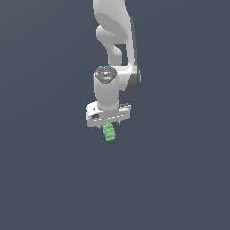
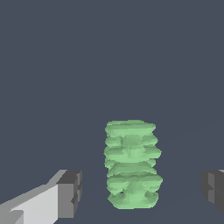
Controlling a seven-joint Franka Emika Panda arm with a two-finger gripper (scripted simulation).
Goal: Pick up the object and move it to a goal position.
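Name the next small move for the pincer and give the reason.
Probably close the pincer. In the wrist view the green ridged object stands between the two fingers, with open gaps on both sides, so nothing grips it yet.

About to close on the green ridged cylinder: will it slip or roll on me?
The green ridged cylinder probably grips well: its stacked ridges give the fingers edges to catch. Its round body may roll if nudged sideways. The gripper stands open with gaps on both sides, so centre before closing.
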